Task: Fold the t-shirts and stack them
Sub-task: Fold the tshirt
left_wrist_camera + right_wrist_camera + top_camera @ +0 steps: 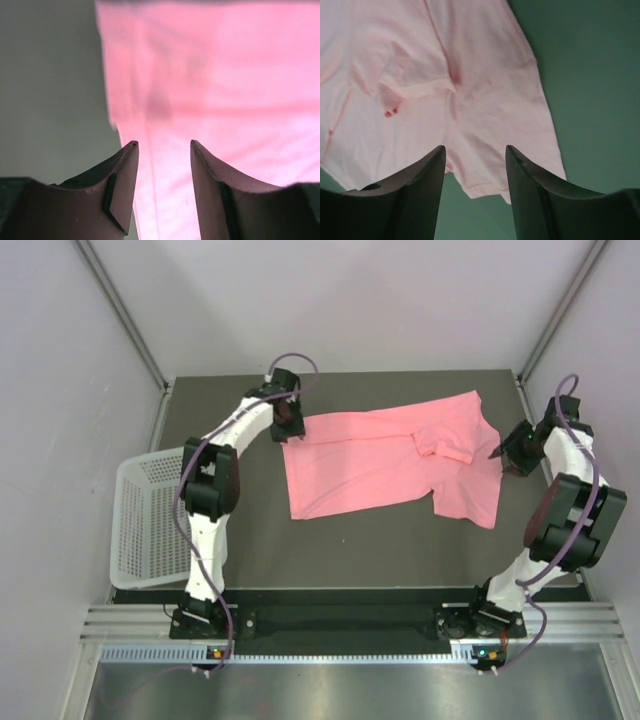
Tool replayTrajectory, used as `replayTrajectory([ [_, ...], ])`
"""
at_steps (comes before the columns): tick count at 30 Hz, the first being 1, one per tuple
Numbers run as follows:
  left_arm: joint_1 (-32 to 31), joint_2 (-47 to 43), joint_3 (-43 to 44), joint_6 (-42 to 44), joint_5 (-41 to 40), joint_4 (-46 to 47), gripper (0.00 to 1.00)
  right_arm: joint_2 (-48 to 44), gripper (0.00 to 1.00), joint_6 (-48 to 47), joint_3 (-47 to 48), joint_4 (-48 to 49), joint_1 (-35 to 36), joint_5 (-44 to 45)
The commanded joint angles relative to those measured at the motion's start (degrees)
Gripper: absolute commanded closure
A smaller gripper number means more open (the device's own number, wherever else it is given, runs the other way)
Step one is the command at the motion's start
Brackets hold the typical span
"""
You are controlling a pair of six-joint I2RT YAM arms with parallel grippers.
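we have the salmon-pink t-shirt lying spread on the dark worktop, not yet folded, one sleeve flopped over its body. our left end effector hovers over the shirt's far left corner, jaws apart and holding nothing; our right end effector hangs over the shirt's opposite edge, likewise apart. we judge this placement sets up a two-point grasp, so the thin fabric lifts evenly.

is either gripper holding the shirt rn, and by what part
Nothing is held. The left gripper and right gripper are both open at the t-shirt, with no fabric between their fingers.
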Motion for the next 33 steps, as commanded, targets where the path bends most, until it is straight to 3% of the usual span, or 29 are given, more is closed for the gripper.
replayTrajectory([
  [1,-7.8,-12.4,-5.9,3.4,-11.9,-4.4,0.49,-3.0,0.49,-1.2,-4.7,-7.1,1.1,9.6],
  [8,-12.1,-27.0,-29.9,0.2,-11.8,-6.7,0.52,-10.3,0.50,-0.4,-11.6,-7.5,1.0,11.2],
  [14,-16.0,-34.8,-42.8,-4.5,-10.5,-6.9,0.50,-14.5,0.47,-0.9,-15.2,-8.3,1.0,13.1],
  [33,-16.0,-27.5,-43.5,-7.7,-1.6,-1.6,0.52,-17.8,0.46,-1.5,-19.1,-6.6,1.0,14.5],
])
